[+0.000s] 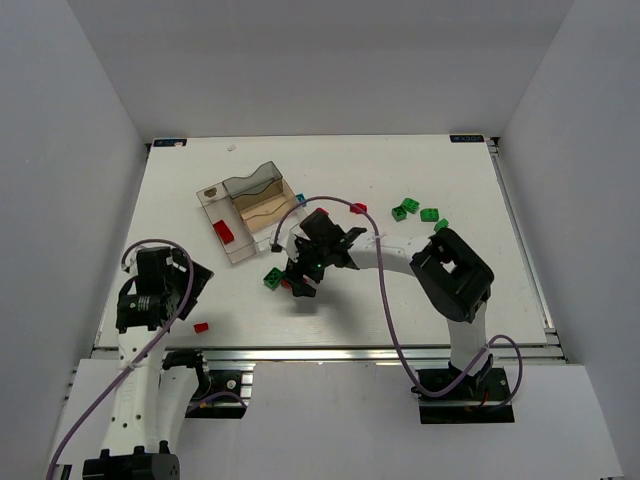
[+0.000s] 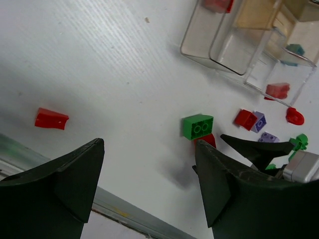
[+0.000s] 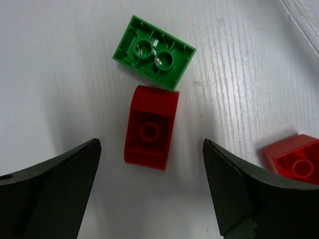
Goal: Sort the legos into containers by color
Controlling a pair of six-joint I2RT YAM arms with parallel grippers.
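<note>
Now, from above, we see the box [image 1: 262, 180] open at about eleven o'clock from the right gripper [image 1: 300, 280], so its compartments can receive bricks; one red piece [image 1: 224, 232] lies inside. Green legos [image 1: 429, 214] wait at two o'clock, close together.

At the left wrist, the left gripper [image 2: 149, 174] stands released and empty near the table edge [image 2: 124, 213]; a stray red brick [image 2: 51, 118] lies at ten o'clock.

At the right wrist, the jaws are spread wide above an arched red brick [image 3: 151, 128], grasping nothing. A green brick [image 3: 154, 52] sits against it at twelve o'clock, so we judge closing needs care.
</note>
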